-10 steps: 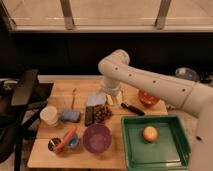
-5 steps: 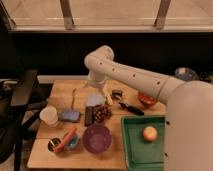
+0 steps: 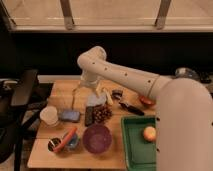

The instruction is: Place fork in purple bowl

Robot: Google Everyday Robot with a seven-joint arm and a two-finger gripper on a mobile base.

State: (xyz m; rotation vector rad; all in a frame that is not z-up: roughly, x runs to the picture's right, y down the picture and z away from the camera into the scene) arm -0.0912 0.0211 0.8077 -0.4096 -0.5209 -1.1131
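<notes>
Fork (image 3: 75, 97) lies ungrasped left of centre; my jaws, apart and empty, hover just right of it. Next: align, descend, clamp.

No text, label, brand or number can be read anywhere.

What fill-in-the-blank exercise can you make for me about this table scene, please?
1. The purple bowl at the table's front is ____; the fork lies behind it.
2. The round fruit sits in the ____ tray.
3. The end effector hangs beside the fork, nearer the table's ____ edge than its front.
Missing words: empty; green; back.
</notes>
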